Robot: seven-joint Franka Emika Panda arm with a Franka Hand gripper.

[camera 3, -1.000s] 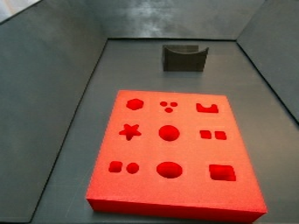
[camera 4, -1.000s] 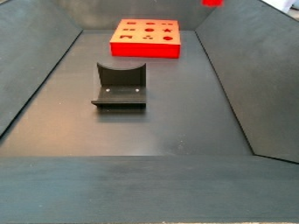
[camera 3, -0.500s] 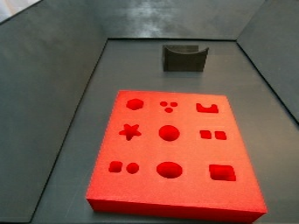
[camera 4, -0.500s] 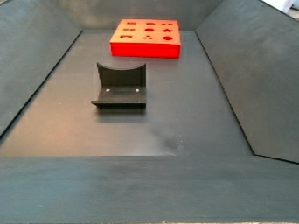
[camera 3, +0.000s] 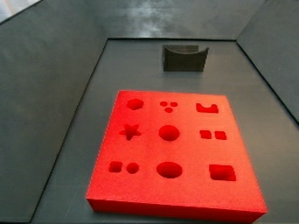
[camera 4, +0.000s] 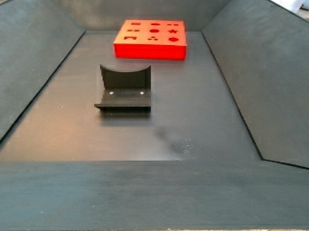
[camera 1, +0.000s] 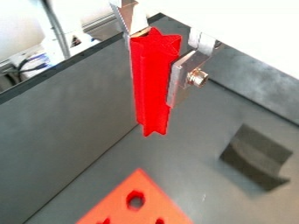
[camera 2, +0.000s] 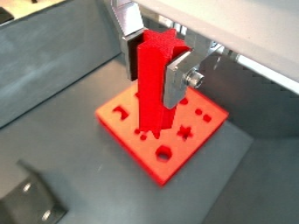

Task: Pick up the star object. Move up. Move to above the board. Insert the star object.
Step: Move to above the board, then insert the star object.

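The gripper (camera 2: 158, 63) is seen only in both wrist views, high above the desk. Its jaws are pinched on the long red ridged plastic star object (camera 2: 156, 77), which hangs upright between them. The flat red slab with shaped holes, the board (camera 2: 149, 155), lies far below. The move to above the board seems under way. Next, the star object must be lined up over the star hole (camera 2: 183, 132) and lowered.

Hand (camera 2: 156, 54) high above bench (camera 4: 182, 135), clamped on star object (camera 2: 156, 83), visible only in wrist views. Open air all round it. Below: board (camera 2: 163, 131), flat, no snag. Fixture (camera 4: 123, 88) stands alone mid-floor, well apart from board. Sloped walls (camera 3: 59, 70) close in both flanks. Floor between otherwise bare.
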